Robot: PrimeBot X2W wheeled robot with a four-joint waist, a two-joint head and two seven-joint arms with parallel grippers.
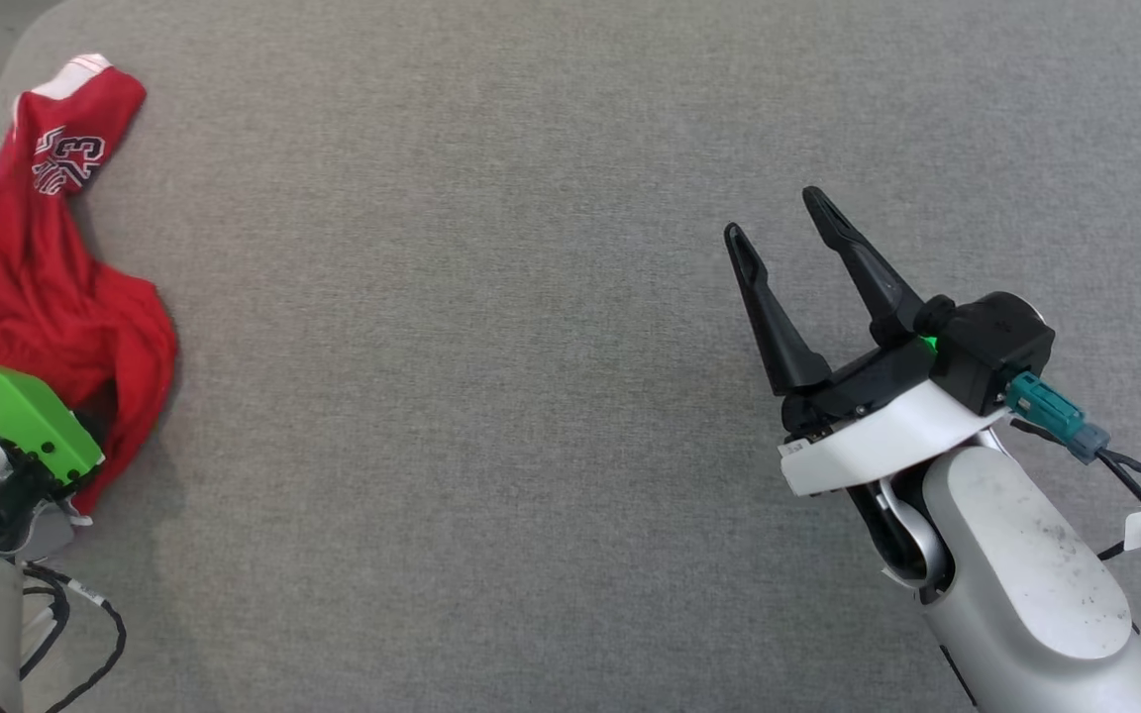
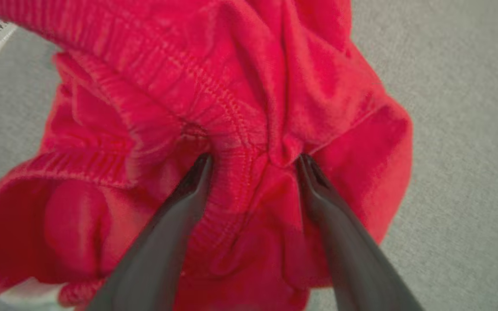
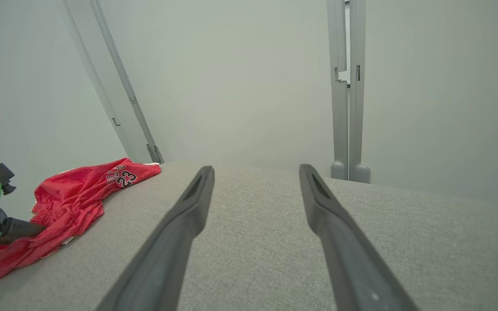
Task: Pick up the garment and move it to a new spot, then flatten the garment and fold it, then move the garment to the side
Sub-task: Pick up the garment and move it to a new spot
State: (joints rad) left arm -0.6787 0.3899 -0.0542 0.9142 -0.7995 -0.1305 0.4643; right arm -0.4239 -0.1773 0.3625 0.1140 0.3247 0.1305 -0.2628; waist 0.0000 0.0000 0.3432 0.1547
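A pair of red basketball shorts (image 1: 26, 257) is seen crumpled at the far left edge of the grey cloth-covered tabletop (image 1: 531, 396), close to its rounded corner, with a white-trimmed leg hem (image 1: 75, 74) and a printed "23" (image 1: 70, 158) turned toward the far side. The left gripper (image 2: 255, 159) is set into the near end of the heap. Its two dark fingers (image 2: 167, 237) are spread wide, with their tips pressed against the red fabric and a bunched ridge of the elastic waistband (image 2: 214, 112) standing between them (nothing is pinched, as far as can be told). In the head view those fingers are hidden under the arm's green housing (image 1: 6, 406), which overlaps the shorts. The right gripper (image 1: 774, 213) is held over bare cloth on the right side of the tabletop, well apart from the shorts, its fingers wide apart with nothing between them. In the right wrist view the shorts (image 3: 76, 198) are seen lying far to the left, before a pale wall (image 3: 240, 86) and grey upright posts (image 3: 346, 86).
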